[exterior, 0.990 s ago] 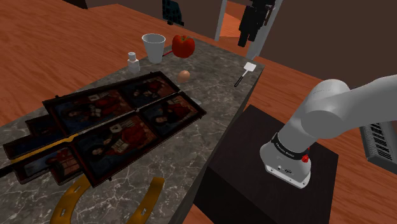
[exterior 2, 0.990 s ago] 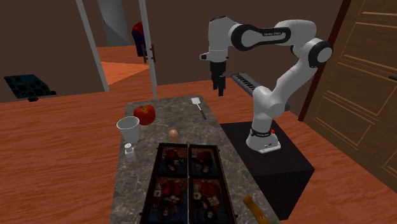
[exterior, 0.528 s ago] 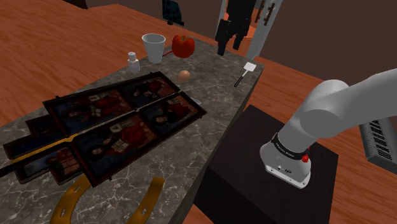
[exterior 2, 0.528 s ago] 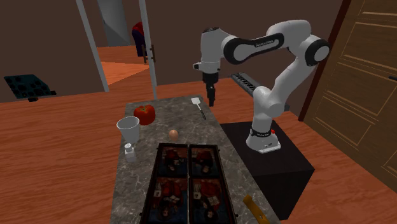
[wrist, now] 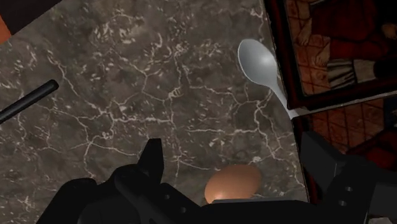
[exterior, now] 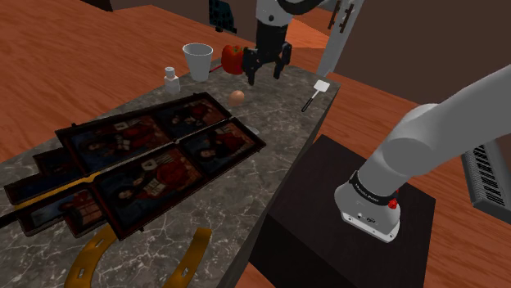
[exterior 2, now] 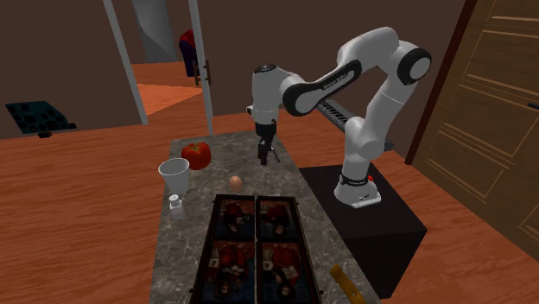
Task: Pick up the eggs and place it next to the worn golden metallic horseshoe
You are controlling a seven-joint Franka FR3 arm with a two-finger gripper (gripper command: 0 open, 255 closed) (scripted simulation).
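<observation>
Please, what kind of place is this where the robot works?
Probably a room in a home: a wooden floor, a panelled wooden door, and a dark marbled table with a cup, an apple and an egg.

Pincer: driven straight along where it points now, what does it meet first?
Likely the brown egg, lying between the fingers of the open pincer in the wrist view; if slightly off, the marbled tabletop beside it. Depth is unclear.

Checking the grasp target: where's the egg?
Shoulder view: the egg sits on the marble table between the red fruit and the picture panels, with the gripper hovering close above.
</observation>
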